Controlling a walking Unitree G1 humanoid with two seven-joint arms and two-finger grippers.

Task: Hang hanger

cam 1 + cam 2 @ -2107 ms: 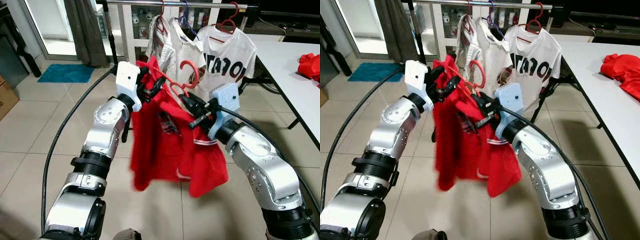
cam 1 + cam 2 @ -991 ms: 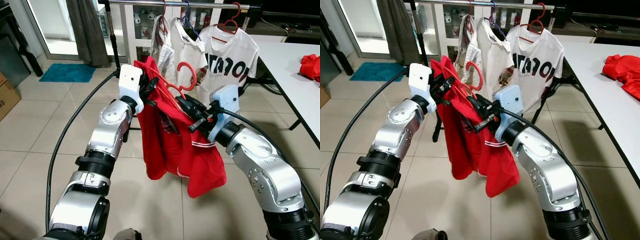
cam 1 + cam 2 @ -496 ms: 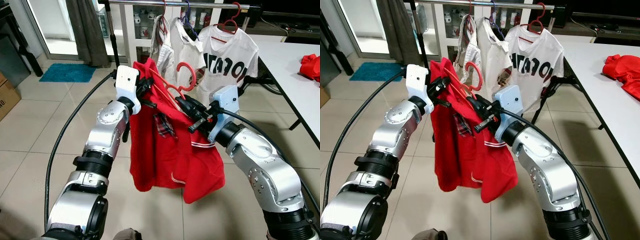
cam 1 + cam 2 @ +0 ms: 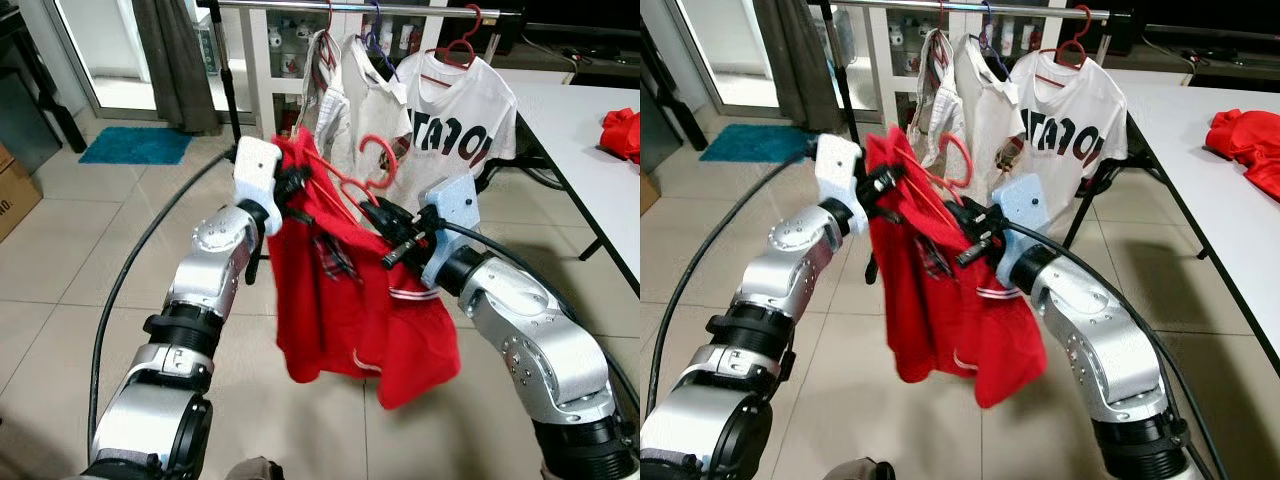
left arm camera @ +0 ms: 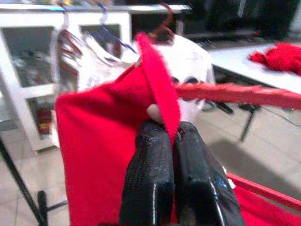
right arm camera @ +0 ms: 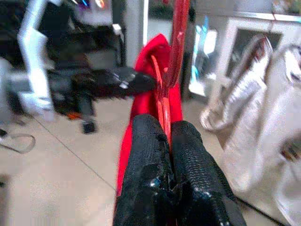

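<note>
Left eye view: left gripper pinches soft red shirt (image 4: 350, 290), right gripper its thin hanger (image 4: 345, 180).

It was a lived-in home room: a clothes rail (image 4: 400, 9) with hung T-shirts (image 4: 455, 110) at upper centre, beige floor tiles (image 4: 60, 250), a teal mat (image 4: 135, 146) upper left, a white surface (image 4: 590, 150) at right.
</note>
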